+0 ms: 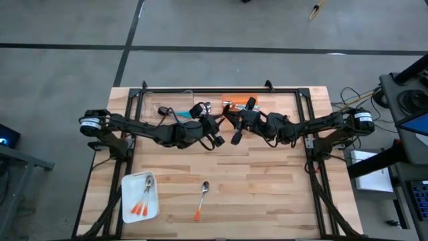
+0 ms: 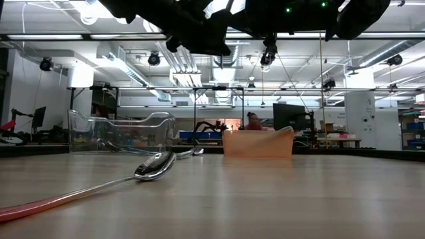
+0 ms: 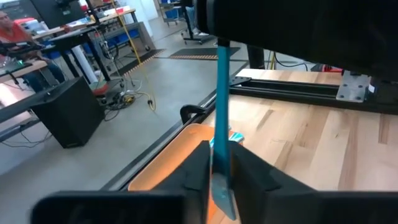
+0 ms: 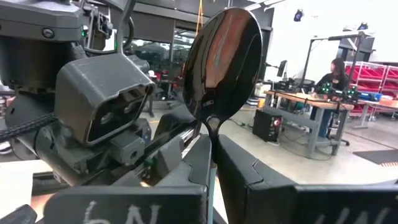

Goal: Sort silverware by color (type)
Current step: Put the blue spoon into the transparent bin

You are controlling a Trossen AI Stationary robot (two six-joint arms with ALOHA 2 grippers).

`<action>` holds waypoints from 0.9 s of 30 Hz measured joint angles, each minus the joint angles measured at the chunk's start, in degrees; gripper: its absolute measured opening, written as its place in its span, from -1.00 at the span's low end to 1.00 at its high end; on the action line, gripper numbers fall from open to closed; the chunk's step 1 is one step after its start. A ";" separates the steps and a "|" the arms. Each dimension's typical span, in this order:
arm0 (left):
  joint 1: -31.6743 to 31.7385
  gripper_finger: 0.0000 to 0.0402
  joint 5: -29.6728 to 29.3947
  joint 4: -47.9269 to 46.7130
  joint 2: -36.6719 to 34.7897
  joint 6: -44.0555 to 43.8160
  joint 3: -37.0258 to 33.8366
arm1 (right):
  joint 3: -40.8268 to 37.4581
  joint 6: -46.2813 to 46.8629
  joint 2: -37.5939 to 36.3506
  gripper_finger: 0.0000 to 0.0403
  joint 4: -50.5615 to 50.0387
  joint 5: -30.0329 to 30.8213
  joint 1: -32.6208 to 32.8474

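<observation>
Both arms meet mid-air over the table's far middle, by the orange tray [image 1: 235, 104].

Right wrist view: right gripper [image 4: 211, 152] is clamped on a dark-bowled spoon [image 4: 222, 59], bowl upright.

Left wrist view shows what that one hides: its teal handle [image 3: 222, 124] between the left gripper [image 3: 219, 177] fingers, which are still closing on it.

High view: white tray [image 1: 127, 201] with orange-handled spoons [image 1: 142, 199] near left, a lone orange spoon [image 1: 202, 199] on bare wood beside it.
</observation>
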 joint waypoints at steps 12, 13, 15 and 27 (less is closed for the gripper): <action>-0.05 -1.00 0.35 -0.17 -0.15 -1.85 0.01 | 0.03 0.44 0.00 -0.90 -0.44 -0.02 0.00; -0.09 -1.00 0.75 -0.17 -0.28 -1.86 0.02 | 0.04 0.73 0.00 -0.86 -0.48 0.00 0.00; -0.11 -1.00 2.83 -0.13 -0.53 -2.08 0.00 | 0.04 0.73 0.00 -0.77 -0.75 0.01 0.00; -0.17 -1.00 20.89 -1.55 -4.10 -0.70 -0.17 | 0.31 0.70 -0.39 -0.45 -1.65 -15.71 -0.02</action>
